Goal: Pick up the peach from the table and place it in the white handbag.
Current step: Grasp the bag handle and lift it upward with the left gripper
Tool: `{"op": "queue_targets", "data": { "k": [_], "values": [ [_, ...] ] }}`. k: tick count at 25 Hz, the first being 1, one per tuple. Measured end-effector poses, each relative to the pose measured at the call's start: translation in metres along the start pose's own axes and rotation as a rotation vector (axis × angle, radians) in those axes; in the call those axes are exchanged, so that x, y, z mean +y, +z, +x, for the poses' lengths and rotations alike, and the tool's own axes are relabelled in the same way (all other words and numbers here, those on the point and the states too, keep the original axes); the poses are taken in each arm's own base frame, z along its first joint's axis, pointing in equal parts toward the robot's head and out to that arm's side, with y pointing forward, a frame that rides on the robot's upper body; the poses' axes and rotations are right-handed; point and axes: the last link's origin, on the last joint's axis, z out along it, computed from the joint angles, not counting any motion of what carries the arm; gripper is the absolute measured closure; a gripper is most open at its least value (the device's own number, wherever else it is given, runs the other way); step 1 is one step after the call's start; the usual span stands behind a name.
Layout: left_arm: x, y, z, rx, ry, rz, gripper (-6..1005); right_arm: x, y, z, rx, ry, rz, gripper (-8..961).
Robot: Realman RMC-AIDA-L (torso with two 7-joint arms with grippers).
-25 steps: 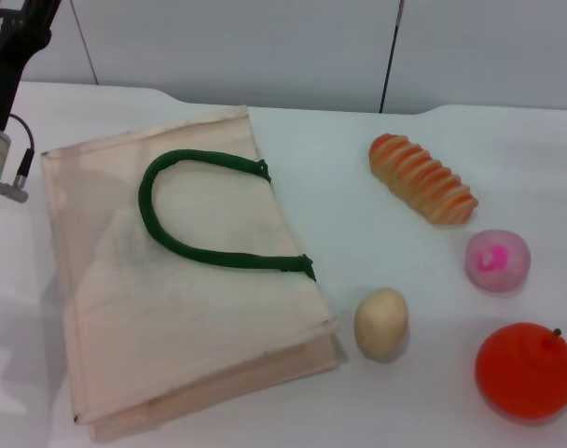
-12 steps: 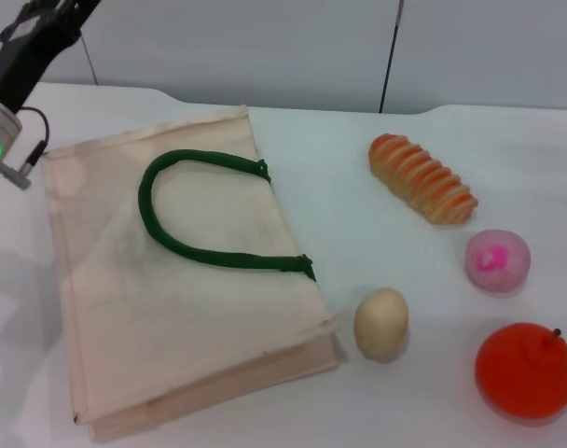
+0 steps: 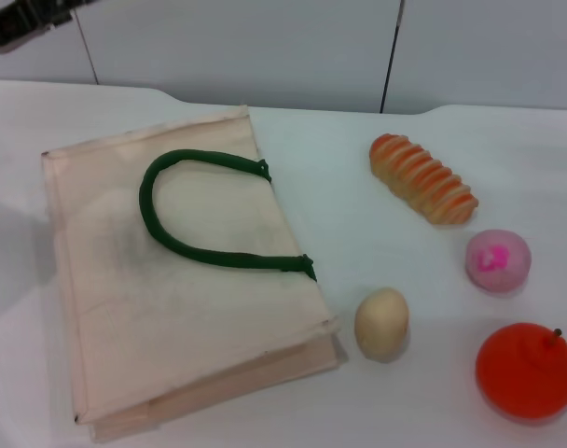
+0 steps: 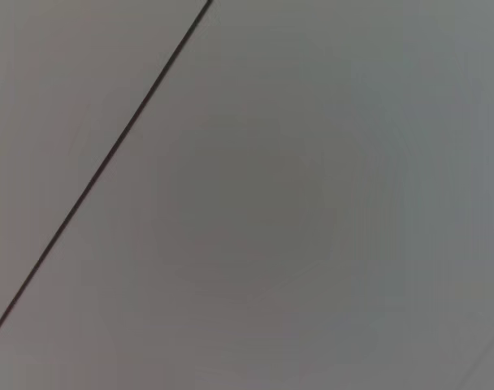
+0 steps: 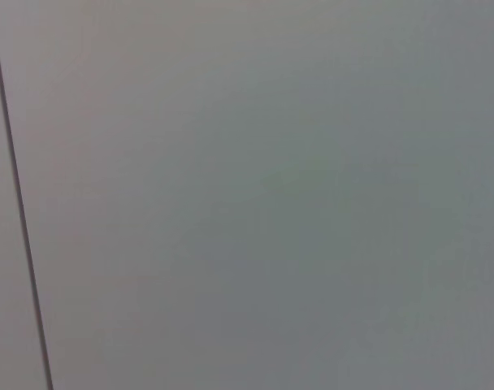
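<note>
Now the white handbag (image 3: 186,280) is lying flat on the counter (image 3: 358,411), green handles on top. The peach (image 3: 497,260) is sitting well apart on the right, between a striped bread roll (image 3: 422,177) and a red fruit (image 3: 526,371). The left arm (image 3: 27,19) is turning at the upper left corner, barely showing; whether its pincer is apart cannot be told.

White table (image 3: 339,196); white handbag (image 3: 181,280), peach (image 3: 497,260), potato (image 3: 381,323)

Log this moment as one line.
peach: on table, untouched | white handbag: flat | left arm: far-left edge | right arm: unseen
</note>
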Motion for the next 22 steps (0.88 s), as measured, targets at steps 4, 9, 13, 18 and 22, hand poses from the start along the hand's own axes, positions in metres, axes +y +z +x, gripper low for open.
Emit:
{"op": "queue_targets", "data": {
  "k": [4,9,13,18,22],
  "values": [
    [0.003,-0.001,0.004,-0.199,0.006,0.049,134,-0.001,-0.001,0.0,0.002,-0.001,0.001,73],
    [0.01,0.01,0.0,-0.403,0.04,0.085,134,-0.001,-0.001,0.001,0.004,-0.002,-0.001,75],
    [0.009,0.017,-0.009,-0.508,0.061,0.143,133,0.0,0.0,0.0,0.002,-0.003,-0.005,77],
    [0.003,0.022,-0.019,-0.556,0.066,0.199,132,0.001,0.001,-0.001,0.0,-0.003,-0.008,79],
    [0.004,0.035,-0.035,-0.602,0.071,0.197,132,0.001,0.002,-0.001,0.0,-0.002,-0.008,80]
  ]
}}
